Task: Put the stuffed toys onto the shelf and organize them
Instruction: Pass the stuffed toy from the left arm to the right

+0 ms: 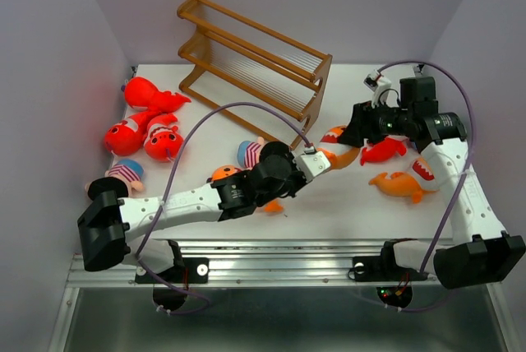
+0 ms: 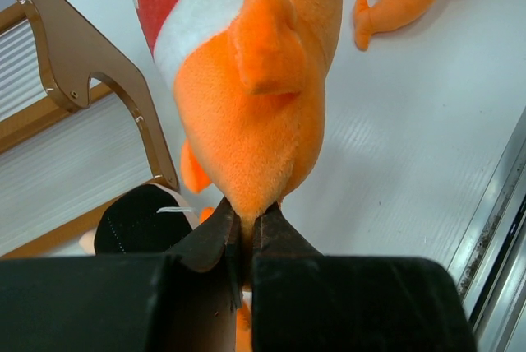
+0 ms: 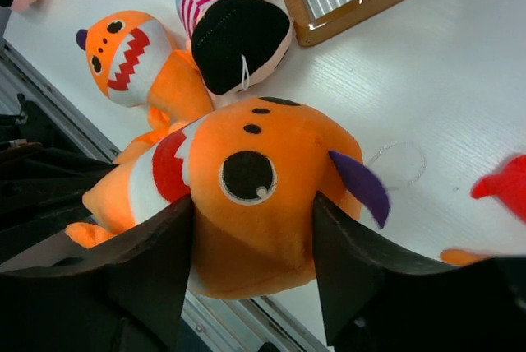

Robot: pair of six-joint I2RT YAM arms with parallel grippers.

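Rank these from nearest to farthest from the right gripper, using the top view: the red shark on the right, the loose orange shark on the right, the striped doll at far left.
1. red shark, just beside the right gripper
2. loose orange shark, right side, nearer the front edge
3. striped doll, far left edge

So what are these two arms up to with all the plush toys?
Both arms have one orange shark between them, just beside the shelf. The left gripper pinches its tail, and the right gripper clasps its head. The shelf holds no toys yet, and the other toys lie scattered on the table.
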